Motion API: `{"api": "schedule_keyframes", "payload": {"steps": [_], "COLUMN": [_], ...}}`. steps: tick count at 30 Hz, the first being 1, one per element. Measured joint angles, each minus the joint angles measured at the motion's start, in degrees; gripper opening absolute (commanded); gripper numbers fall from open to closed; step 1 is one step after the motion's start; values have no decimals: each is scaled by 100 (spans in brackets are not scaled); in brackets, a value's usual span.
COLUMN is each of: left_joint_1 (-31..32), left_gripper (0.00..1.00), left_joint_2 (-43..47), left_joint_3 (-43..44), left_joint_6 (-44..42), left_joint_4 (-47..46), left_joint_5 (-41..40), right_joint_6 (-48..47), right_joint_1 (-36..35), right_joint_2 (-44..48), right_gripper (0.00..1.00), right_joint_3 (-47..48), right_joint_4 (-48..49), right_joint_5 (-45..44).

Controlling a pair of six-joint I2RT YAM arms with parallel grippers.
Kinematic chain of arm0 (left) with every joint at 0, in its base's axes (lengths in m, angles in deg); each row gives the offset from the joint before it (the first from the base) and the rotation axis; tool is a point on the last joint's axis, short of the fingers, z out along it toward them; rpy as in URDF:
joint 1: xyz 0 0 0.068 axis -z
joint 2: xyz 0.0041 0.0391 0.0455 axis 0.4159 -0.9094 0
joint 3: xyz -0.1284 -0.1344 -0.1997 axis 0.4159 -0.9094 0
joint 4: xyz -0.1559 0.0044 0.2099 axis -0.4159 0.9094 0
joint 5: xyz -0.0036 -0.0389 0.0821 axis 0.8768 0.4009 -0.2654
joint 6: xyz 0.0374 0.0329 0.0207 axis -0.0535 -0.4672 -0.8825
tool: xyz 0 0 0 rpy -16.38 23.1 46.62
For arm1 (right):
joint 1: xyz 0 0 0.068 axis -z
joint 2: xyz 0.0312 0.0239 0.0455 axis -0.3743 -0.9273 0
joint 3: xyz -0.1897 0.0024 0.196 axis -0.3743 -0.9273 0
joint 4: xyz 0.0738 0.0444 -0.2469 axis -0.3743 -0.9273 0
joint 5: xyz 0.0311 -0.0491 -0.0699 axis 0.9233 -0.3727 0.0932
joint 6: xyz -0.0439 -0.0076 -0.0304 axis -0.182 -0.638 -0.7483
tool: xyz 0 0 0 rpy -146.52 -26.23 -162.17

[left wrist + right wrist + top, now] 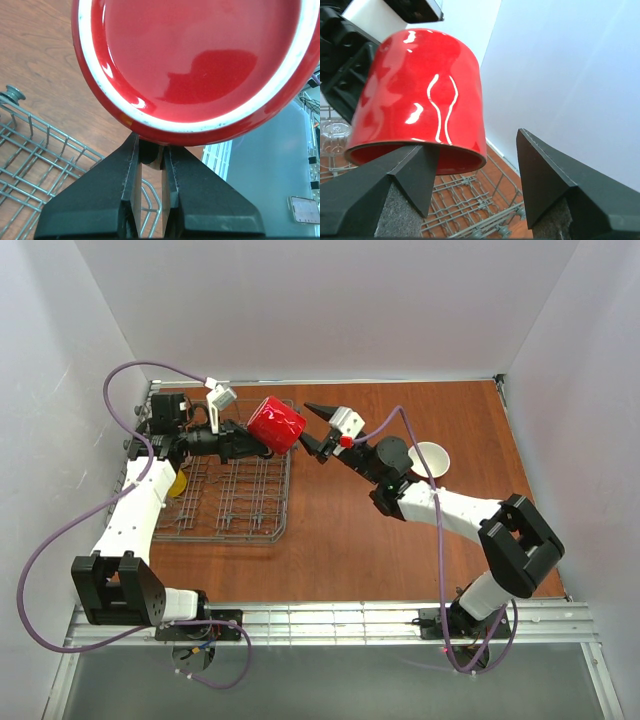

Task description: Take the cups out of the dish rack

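A plain red mug (pixel 276 426) hangs in the air over the right edge of the grey wire dish rack (pixel 230 502). My left gripper (pixel 255 443) is shut on it; in the left wrist view the jaws (pixel 150 150) pinch a dark part just under the mug's base (pixel 200 65). My right gripper (pixel 308 426) is open beside the mug. In the right wrist view the mug (pixel 420 95) is mouth down, with its rim partly behind the left finger (pixel 400 185). A yellow mug (pixel 178 483) sits in the rack's left side. A clear glass tumbler (pixel 335 131) shows in the rack.
A cup with a white inside (pixel 430 458) stands on the brown table (pixel 340 540) behind my right forearm. White walls close the table at the back and sides. The rack's tines (pixel 465 205) lie under the mug, and its corner (pixel 30 155) shows in the left wrist view.
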Motion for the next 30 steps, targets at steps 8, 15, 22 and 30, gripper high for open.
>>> {"api": "schedule_keyframes", "payload": {"steps": [8,15,22,30], "left_joint_1": [7,17,20,76], "left_gripper": [0,0,28,67], "left_joint_2": [35,90,101,153], "left_joint_3": [-129,-142,-142,-120], "left_joint_6": [57,485,503,203], "left_joint_4": [-76,33,26,-256], "left_joint_5": [114,398,363,240], "right_joint_6": [227,-15,15,175], "right_joint_1": [0,87,74,39], "right_joint_2": [-275,-334,-317,133], "right_gripper": [23,1,1,1], "right_joint_3": [153,190,166,-319], "right_joint_4": [11,153,116,-566], "right_joint_5": [214,389,337,-205]}}
